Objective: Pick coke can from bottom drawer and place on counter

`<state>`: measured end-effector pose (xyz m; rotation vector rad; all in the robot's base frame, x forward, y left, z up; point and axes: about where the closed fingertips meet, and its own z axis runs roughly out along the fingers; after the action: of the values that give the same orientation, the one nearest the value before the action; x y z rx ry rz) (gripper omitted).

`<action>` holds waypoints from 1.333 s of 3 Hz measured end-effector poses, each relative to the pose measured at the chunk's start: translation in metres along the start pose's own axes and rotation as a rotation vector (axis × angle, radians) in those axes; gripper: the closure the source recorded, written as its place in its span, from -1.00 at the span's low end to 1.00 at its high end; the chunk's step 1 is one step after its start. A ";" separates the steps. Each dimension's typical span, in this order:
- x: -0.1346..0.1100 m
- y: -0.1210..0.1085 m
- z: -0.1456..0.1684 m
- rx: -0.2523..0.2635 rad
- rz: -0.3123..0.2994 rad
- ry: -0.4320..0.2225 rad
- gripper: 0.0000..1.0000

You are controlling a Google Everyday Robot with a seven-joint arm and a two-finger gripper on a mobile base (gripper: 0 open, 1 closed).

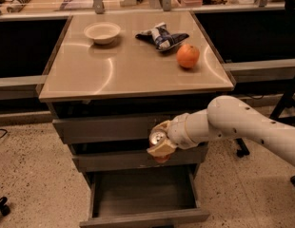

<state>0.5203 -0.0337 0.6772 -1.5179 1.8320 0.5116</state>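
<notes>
My gripper (159, 144) is shut on the coke can (158, 137), whose silver top faces the camera and whose red body shows just below the fingers. The can hangs in front of the middle drawer, above the open bottom drawer (142, 217), which shows a bare grey inside. The beige counter (114, 70) lies above and behind the gripper. My white arm reaches in from the right.
On the counter stand a white bowl (102, 32), a crumpled blue-and-white bag (162, 35) and an orange (188, 56). Dark shelving flanks the cabinet on both sides. A chair base (242, 151) sits on the speckled floor at right.
</notes>
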 end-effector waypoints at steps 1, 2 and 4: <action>-0.001 0.000 0.000 -0.001 0.000 -0.001 1.00; -0.028 -0.010 -0.021 0.001 0.027 -0.038 1.00; -0.156 -0.051 -0.122 0.059 0.035 -0.041 1.00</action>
<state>0.5496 -0.0218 0.8797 -1.4285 1.8294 0.4967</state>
